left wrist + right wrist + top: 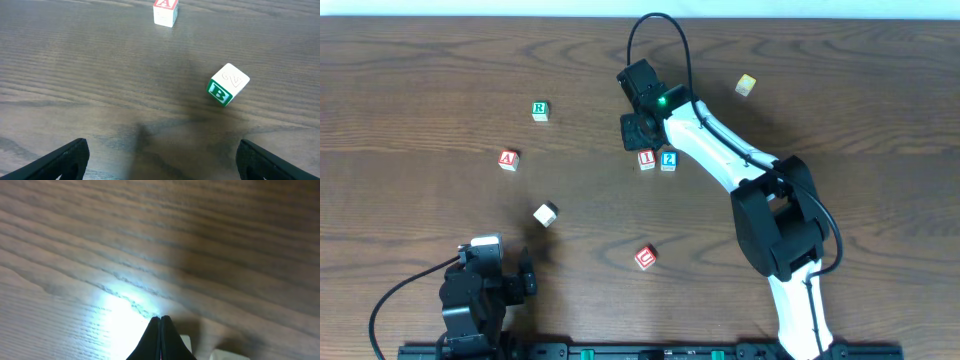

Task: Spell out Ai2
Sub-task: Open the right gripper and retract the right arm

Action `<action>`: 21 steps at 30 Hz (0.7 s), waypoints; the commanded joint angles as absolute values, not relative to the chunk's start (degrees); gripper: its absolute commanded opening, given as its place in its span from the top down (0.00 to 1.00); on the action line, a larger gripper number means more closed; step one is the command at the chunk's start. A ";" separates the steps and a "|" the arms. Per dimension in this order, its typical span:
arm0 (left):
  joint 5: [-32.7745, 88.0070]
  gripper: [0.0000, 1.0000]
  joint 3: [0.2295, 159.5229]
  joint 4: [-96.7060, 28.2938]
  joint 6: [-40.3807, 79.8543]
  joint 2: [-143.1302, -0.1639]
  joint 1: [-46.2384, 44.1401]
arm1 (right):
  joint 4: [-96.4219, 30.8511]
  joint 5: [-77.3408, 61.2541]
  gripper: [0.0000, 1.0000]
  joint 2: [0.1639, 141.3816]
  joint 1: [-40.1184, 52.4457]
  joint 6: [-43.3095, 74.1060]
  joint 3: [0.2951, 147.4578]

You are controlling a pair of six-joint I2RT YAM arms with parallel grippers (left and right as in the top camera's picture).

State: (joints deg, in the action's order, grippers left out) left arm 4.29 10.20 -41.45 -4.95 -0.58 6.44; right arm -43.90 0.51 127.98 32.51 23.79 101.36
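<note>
A red "I" block [647, 159] and a blue "2" block [668, 159] sit side by side at the table's middle. A red "A" block [508, 159] sits apart to the left; it also shows at the top of the left wrist view [165, 11]. My right gripper [636, 132] is shut and empty, just up-left of the "I" block. In the right wrist view its closed fingertips [160, 318] hover over bare wood, with two pale block tops [186, 342] at the bottom edge. My left gripper [162, 160] is open and empty at the front left.
A green "R" block [540, 110] lies at the back left. A white block with a green "B" [227, 85] lies ahead of my left gripper, also in the overhead view [545, 214]. A red "C" block [645, 257] sits front centre. A yellowish block [746, 86] sits back right.
</note>
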 commanded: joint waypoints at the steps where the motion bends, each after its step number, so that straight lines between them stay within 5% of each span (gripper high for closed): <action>1: 4.08 0.05 9.32 -42.09 -5.63 -0.25 6.70 | -44.75 1.69 0.99 129.58 32.67 23.07 102.41; 21: 4.05 0.05 9.34 -42.09 -5.63 -0.25 6.70 | -46.54 4.71 0.99 130.19 32.64 23.73 102.43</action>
State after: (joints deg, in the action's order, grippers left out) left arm 4.29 10.20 -41.45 -4.95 -0.58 6.46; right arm -47.16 2.72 129.40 32.51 23.64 101.38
